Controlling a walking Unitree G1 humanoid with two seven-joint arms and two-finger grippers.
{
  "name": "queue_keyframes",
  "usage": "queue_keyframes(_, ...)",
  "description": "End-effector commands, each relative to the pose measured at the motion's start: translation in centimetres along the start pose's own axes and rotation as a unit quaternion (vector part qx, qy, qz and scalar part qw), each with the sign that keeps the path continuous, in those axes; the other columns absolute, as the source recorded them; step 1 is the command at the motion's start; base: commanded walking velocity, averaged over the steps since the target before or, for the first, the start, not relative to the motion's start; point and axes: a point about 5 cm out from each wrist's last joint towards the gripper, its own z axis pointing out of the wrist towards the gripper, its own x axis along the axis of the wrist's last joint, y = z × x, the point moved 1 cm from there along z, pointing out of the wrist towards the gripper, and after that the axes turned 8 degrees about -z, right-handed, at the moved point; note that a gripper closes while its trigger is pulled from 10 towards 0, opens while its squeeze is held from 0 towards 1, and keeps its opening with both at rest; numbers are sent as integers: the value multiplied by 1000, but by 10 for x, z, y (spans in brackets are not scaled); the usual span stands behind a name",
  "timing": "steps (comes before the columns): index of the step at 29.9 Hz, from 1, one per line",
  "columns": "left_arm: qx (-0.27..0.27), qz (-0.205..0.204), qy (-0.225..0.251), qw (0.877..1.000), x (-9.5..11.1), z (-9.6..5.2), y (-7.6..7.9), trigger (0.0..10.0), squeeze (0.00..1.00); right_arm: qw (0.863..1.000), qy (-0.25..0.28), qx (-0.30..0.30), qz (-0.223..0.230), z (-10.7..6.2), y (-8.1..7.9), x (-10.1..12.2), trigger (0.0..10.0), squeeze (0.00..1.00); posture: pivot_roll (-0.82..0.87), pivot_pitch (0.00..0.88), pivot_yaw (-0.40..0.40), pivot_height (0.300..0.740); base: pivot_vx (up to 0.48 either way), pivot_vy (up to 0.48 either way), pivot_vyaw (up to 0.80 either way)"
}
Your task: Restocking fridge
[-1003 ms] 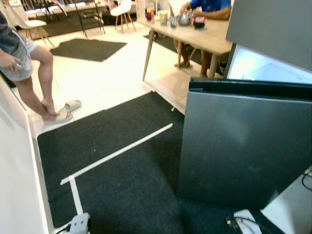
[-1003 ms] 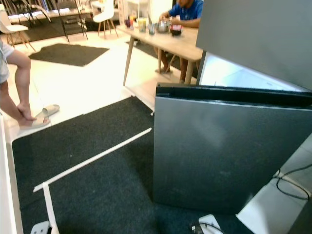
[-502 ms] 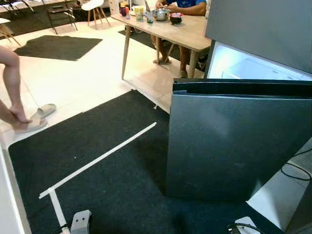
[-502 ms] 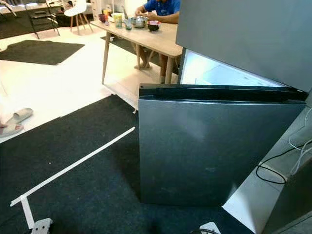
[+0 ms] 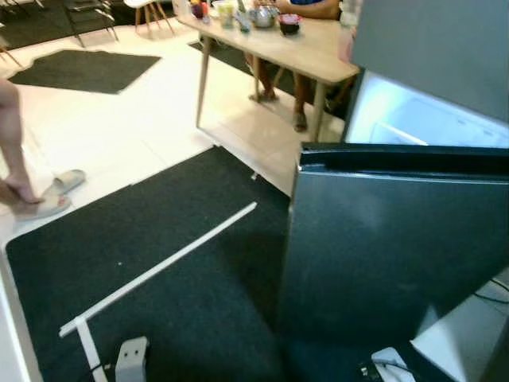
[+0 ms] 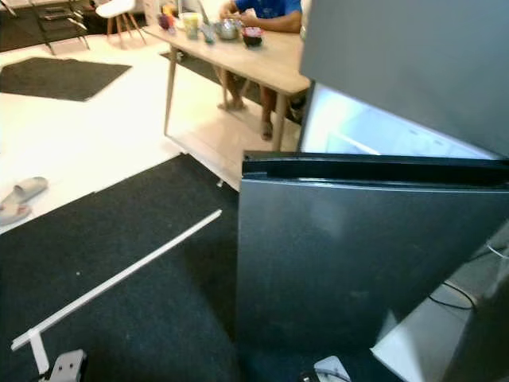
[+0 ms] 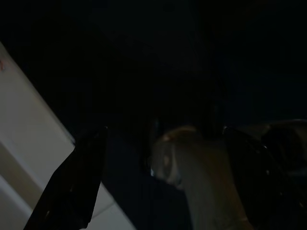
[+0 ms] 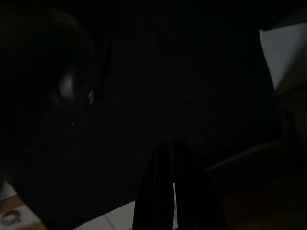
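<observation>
A dark grey fridge stands ahead on the right with its lower door [image 5: 398, 255] swung open toward me, the door's flat front facing me. Behind the door's top edge the lit white interior [image 5: 413, 119] shows. The upper door [image 6: 413, 64] is closed. In the dark left wrist view my left gripper [image 7: 163, 143] hangs with its two black fingers [image 7: 72, 187] wide apart and nothing between them. The right wrist view is also dark; there my right gripper [image 8: 171, 148] hangs above the floor with its fingers pressed together.
A black mat [image 5: 175, 302] with a white tape line [image 5: 167, 263] covers the floor before the fridge. Parts of my own arms, one with a cable [image 5: 382, 366], show at the bottom edge. A wooden table [image 5: 270, 48] with a seated person stands behind. Another person's feet [image 5: 24, 199] are at the left.
The whole picture has shifted as the camera moved, so the standing person has slid toward the left edge. The fridge door stands open as before.
</observation>
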Motion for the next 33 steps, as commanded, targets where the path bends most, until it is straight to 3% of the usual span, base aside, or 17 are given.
queue_keyframes(1,2,-2,-6,1000,-5,-1,-1,10000,0,1000,6,-2,-1,0,2,6,10000,0,-41,0,4,740,251,0,0)
queue_keyframes(14,1,-1,-7,1000,-4,-1,-1,10000,0,1000,-3,1,8,0,1,3,10000,0,-47,0,3,740,251,0,0)
queue_keyframes(24,1,0,-7,1000,-4,-1,-1,10000,0,1000,-14,-2,15,0,0,0,10000,0,-46,0,5,740,250,0,-783)
queue_keyframes(33,0,1,-8,1000,-4,-1,-1,10000,0,1000,-13,-7,9,0,1,0,10000,0,-46,0,5,740,163,0,0)
